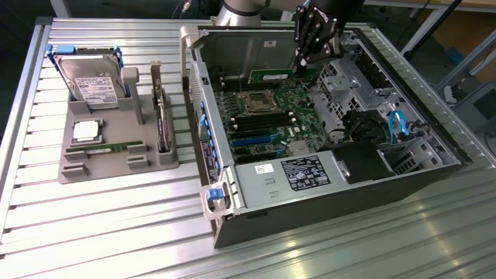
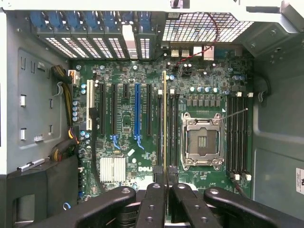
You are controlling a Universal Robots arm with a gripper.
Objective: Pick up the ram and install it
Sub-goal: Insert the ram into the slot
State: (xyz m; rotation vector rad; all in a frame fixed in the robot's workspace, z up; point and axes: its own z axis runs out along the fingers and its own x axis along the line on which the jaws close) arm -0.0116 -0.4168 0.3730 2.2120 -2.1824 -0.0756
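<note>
My gripper reaches into the open computer case and is shut on the ram, a thin green stick held by one end above the motherboard. In the wrist view the ram shows edge-on between the black fingers, with the gripper closed around it. It hangs over the memory slots beside the empty CPU socket. Whether it touches a slot I cannot tell. A second ram stick lies in the grey tray.
The grey tray at the exterior view's left also holds a hard drive, a silver processor and an upright card. Case walls, a black power supply block and cables crowd the board.
</note>
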